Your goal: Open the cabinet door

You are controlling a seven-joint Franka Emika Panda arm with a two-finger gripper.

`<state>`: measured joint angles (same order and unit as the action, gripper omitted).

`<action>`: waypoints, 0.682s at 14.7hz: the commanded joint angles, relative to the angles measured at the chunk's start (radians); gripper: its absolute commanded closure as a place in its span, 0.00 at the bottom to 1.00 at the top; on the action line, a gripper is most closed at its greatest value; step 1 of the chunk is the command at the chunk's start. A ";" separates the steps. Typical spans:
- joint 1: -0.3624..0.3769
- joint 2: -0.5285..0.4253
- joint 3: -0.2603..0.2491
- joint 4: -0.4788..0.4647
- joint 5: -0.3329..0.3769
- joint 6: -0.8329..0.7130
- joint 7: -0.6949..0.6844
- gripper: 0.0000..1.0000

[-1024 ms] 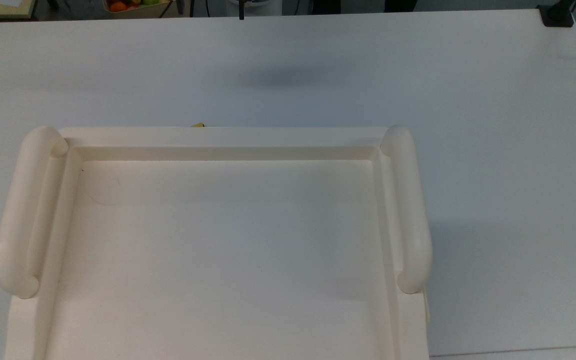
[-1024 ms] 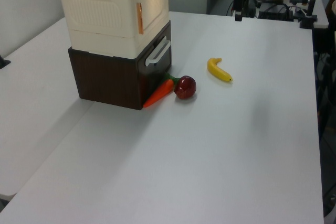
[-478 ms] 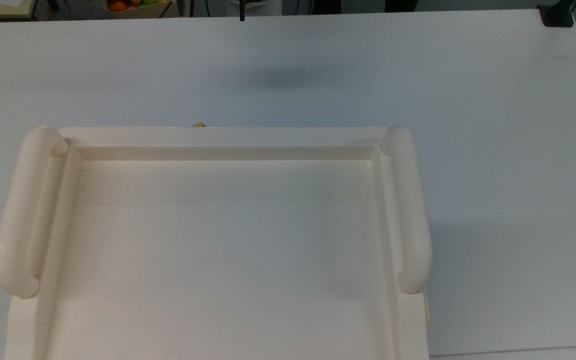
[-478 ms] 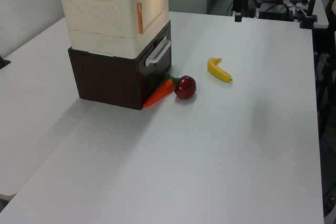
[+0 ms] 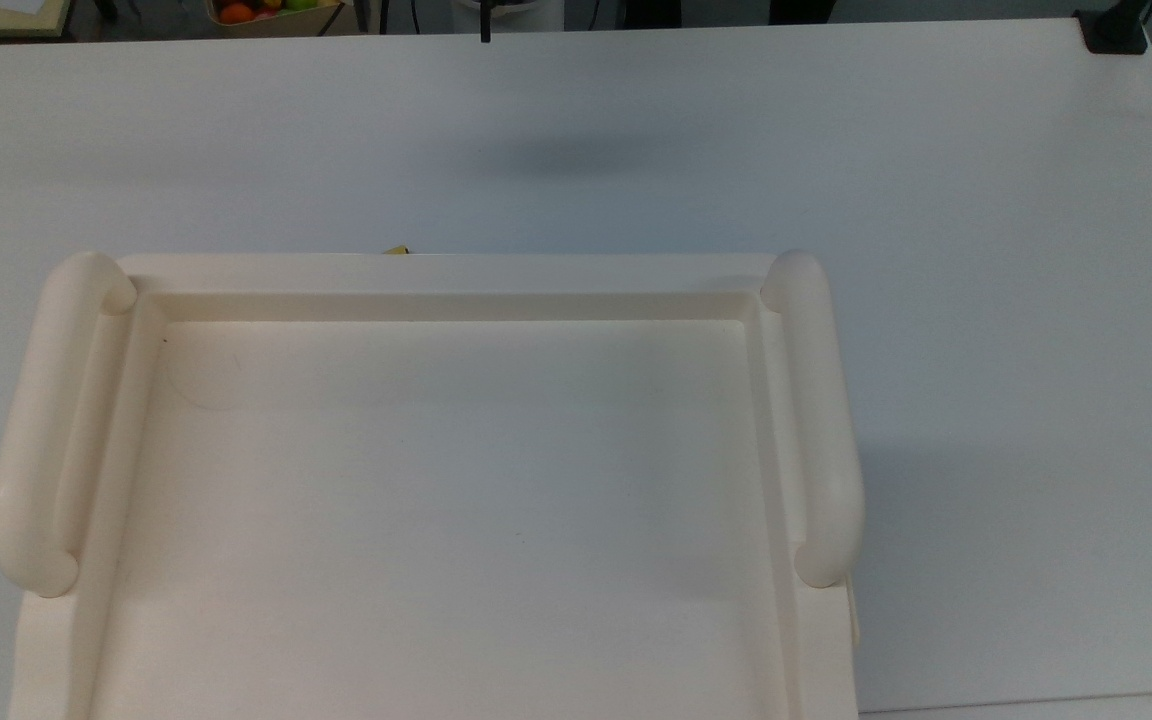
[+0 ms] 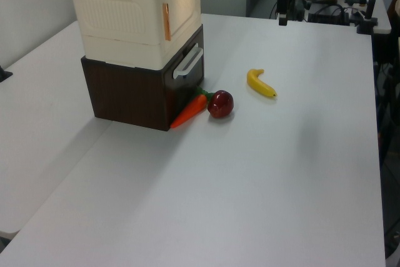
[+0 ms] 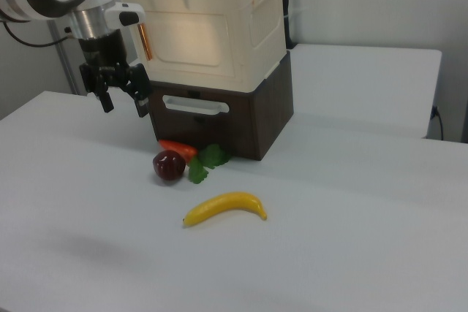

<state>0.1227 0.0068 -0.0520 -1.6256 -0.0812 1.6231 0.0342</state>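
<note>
Yellow banana (image 7: pixel 225 207): nearest thing in the right view, lying loose on the white table (image 7: pixel 351 239), well apart from my work.
Apple and carrot: dark red apple (image 7: pixel 169 166) just beside the orange carrot (image 7: pixel 178 149) with its green leaves, at the foot of the brown unit. I'd judge them light enough to roll if the arm brushes them.
Brown drawer unit (image 7: pixel 227 118): dark wood-look base with a white bar handle (image 7: pixel 194 105); the cabinet sits on top of it.
Gripper (image 7: pixel 121 93): black fingers spread wide, holding nothing, hanging to the right view's left of the cabinet's front corner, near the orange strip but apart from it.
Cabinet (image 7: pixel 208 23): cream-white plastic, stacked on the brown unit. From the top view its lid is a recessed tray (image 5: pixel 456 480) with thick rounded rails (image 5: pixel 816 420) down both sides.
Cabinet door (image 7: pixel 189 38): the flat front panel, shut flush as far as I can tell. It reads to me as thin, stiff, smooth plastic, so light to swing but slippery across its face.
Orange handle strip (image 7: pixel 145 40): narrow upright strip on the door's edge at the right view's left. This is where I'd take hold, since the flat panel offers no other purchase.
Risk: I judge the cabinet itself light, so a hard pull could drag it off the base rather than swing the door.
</note>
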 commanded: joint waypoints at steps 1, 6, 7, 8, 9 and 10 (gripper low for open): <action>0.006 0.057 0.009 0.111 0.021 0.017 0.016 0.00; 0.048 0.096 0.011 0.142 0.026 0.312 0.036 0.00; 0.055 0.111 0.011 0.148 0.027 0.370 0.038 0.00; 0.066 0.136 0.011 0.174 0.028 0.418 0.038 0.00; 0.080 0.166 0.011 0.197 0.028 0.447 0.039 0.00; 0.095 0.191 0.011 0.222 0.028 0.463 0.039 0.00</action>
<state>0.1789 0.1126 -0.0395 -1.4905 -0.0608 2.0205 0.0551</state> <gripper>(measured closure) 0.000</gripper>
